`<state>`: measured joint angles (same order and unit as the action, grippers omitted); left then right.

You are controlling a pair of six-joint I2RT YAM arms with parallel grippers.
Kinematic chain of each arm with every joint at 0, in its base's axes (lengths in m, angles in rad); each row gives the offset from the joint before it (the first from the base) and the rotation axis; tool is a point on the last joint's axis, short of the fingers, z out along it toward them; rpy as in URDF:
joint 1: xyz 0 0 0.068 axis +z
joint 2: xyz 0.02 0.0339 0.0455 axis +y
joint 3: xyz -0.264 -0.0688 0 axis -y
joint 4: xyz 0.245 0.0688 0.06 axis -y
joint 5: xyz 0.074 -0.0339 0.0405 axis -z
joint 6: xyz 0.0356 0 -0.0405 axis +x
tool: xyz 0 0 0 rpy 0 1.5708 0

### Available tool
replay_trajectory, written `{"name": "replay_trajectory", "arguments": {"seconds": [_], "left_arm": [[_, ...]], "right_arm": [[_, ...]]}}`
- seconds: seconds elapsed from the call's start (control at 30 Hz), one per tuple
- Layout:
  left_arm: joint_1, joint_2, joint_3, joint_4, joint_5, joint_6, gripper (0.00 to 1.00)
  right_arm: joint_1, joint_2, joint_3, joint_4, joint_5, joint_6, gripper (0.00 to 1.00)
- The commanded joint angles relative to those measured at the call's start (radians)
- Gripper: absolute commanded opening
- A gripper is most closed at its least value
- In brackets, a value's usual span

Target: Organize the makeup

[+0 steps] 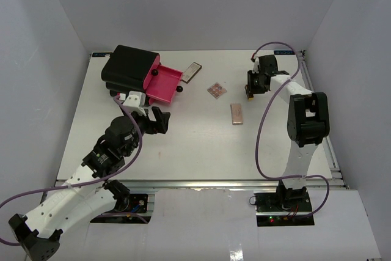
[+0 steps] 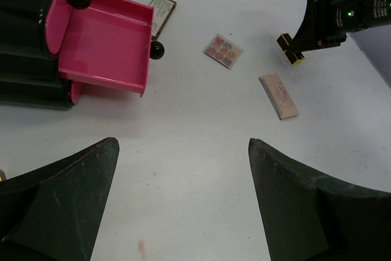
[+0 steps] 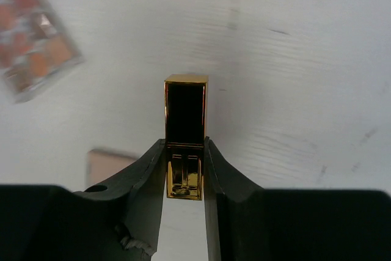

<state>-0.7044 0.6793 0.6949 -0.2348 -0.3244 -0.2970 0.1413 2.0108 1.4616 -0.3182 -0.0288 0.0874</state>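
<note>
- The right gripper (image 3: 184, 151) jaws pinch the lower half of the tiny yellow-black tube (image 3: 185, 111).
- The tube looks light, hard and smooth, so it may slip. Its flat sides are best to hold.
- It is at 2 o'clock on the table (image 1: 201, 151).
- The left gripper (image 2: 182, 145) jaws are spread wide and hold nothing.

Pinched in the matt black plastic right gripper (image 3: 184, 151), the tiny tube (image 3: 185, 111) looks glossy gold and black above the matt white table (image 3: 293, 59).
</note>
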Motion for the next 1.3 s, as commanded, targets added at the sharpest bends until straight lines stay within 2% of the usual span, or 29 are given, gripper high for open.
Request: {"name": "replay_trajectory", "arguments": {"seconds": [0.0, 0.13, 0.27, 0.6, 0.77, 0.9, 1.1, 1.27], "left_arm": [[0.002, -0.026, -0.005, -0.008, -0.08, -0.03, 0.98], [0.002, -0.023, 0.0, -0.022, -0.101, -0.044, 0.98], [0.002, -0.019, 0.01, -0.042, -0.105, -0.067, 0.98], [0.002, -0.053, 0.023, -0.127, -0.164, -0.145, 0.98], [0.002, -0.078, 0.008, -0.147, -0.208, -0.177, 0.98], [0.002, -0.062, 0.013, -0.152, -0.214, -0.181, 0.98], [0.002, -0.025, 0.006, -0.152, -0.214, -0.189, 0.98], [0.021, 0.026, -0.017, -0.148, -0.239, -0.219, 0.98]], "right_arm": [[0.126, -0.18, -0.012, 0.101, -0.32, -0.303, 0.08], [0.256, -0.204, 0.054, 0.09, -0.452, -0.447, 0.08], [0.389, -0.072, 0.257, 0.033, -0.506, -0.477, 0.08], [0.501, 0.299, 0.823, 0.03, -0.425, -0.388, 0.11], [0.505, 0.349, 0.81, 0.149, -0.398, -0.359, 0.15], [0.513, 0.379, 0.797, 0.179, -0.375, -0.37, 0.22], [0.518, 0.379, 0.752, 0.2, -0.341, -0.402, 0.5], [0.516, 0.319, 0.72, 0.189, -0.328, -0.402, 0.62]]}}
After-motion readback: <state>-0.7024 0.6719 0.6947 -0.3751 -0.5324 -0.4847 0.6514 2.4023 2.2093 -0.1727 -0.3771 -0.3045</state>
